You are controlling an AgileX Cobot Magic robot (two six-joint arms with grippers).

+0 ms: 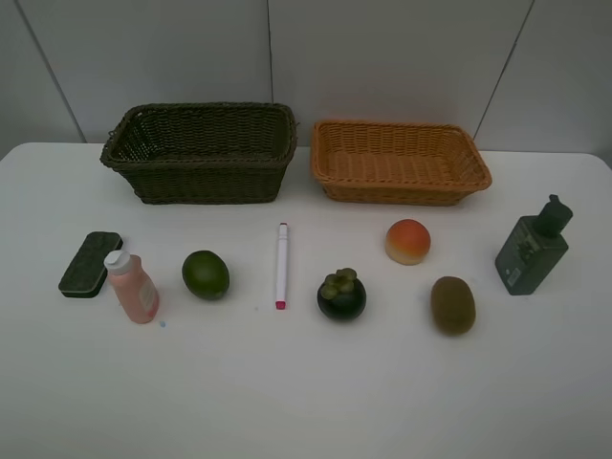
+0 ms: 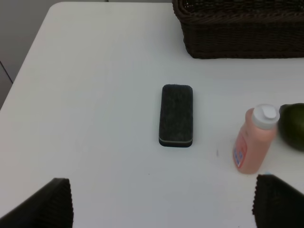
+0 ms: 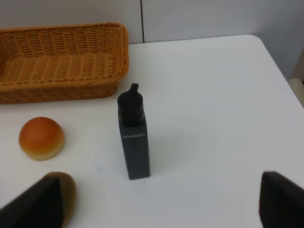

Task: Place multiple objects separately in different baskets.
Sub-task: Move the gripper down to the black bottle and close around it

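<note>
White table (image 1: 306,392), eraser block (image 2: 176,115) lying ahead of spread-wide left gripper (image 2: 164,202), pump bottle (image 3: 134,140) upright before spread-wide right gripper (image 3: 159,202)

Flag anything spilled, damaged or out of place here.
Nothing stands out or has spilled. The pink white-capped bottle and dark green pump bottle stand upright, the dark brown woven basket and orange woven basket sit level.

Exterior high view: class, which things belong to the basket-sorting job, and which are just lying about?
Job: dark basket, orange basket, eraser, pink bottle, green fruit, marker, mangosteen, peach, kiwi, pump bottle.
Lying about: none seen; the white table just carries them.
</note>
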